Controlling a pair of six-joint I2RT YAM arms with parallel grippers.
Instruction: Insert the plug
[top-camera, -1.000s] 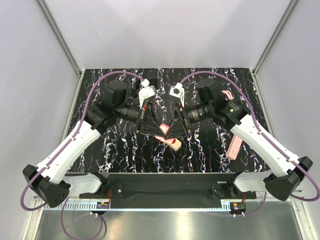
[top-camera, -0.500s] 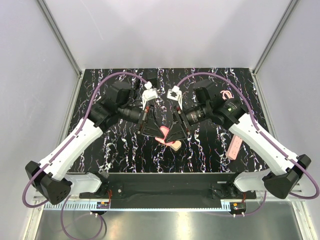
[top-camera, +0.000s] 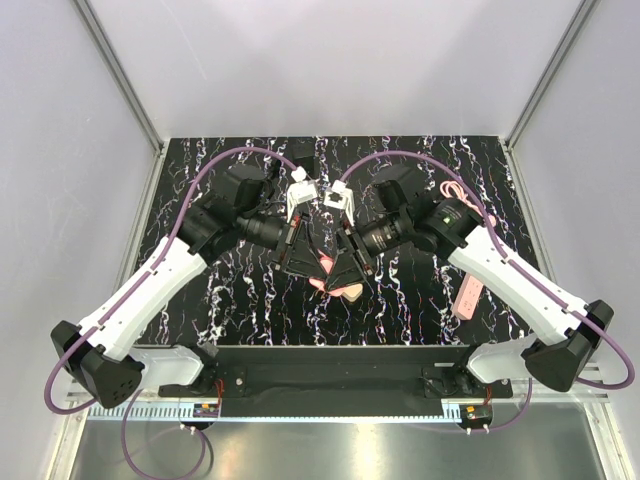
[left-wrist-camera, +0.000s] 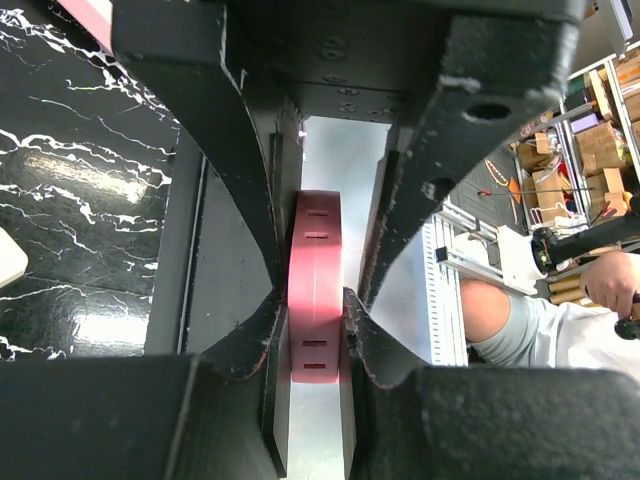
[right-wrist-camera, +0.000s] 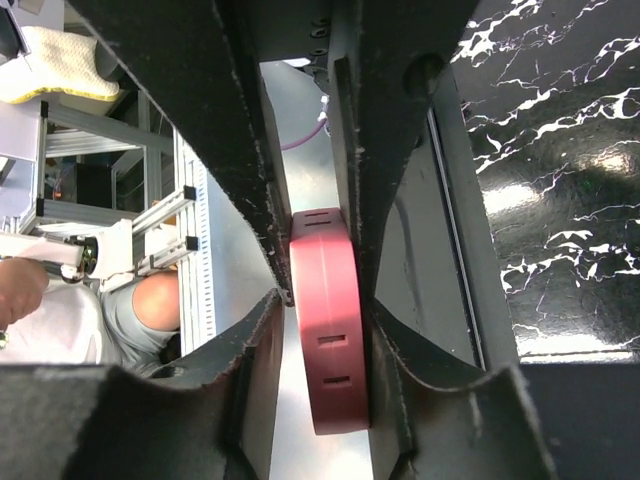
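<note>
A short pink socket block (top-camera: 336, 284) with pairs of slots hangs above the table's middle, between my two grippers. My left gripper (top-camera: 316, 262) is shut on it, both pads pressing the block (left-wrist-camera: 316, 290) at its sides (left-wrist-camera: 315, 320). My right gripper (top-camera: 342, 268) grips the same block (right-wrist-camera: 328, 340) from the other side, fingers against both faces (right-wrist-camera: 325, 320). A small black boxy thing (top-camera: 303, 160) at the back middle looks like the plug; both grippers are well in front of it and apart from it.
A long cream and pink power strip (top-camera: 468, 291) lies at the right under the right forearm. A coiled pink cable (top-camera: 455, 190) sits at the back right. Metal frame posts and white walls bound the black marbled table (top-camera: 200, 300).
My right gripper has moved slightly toward the front, and its jaws have narrowed onto the pink block. The left gripper keeps its hold and has shifted slightly.
</note>
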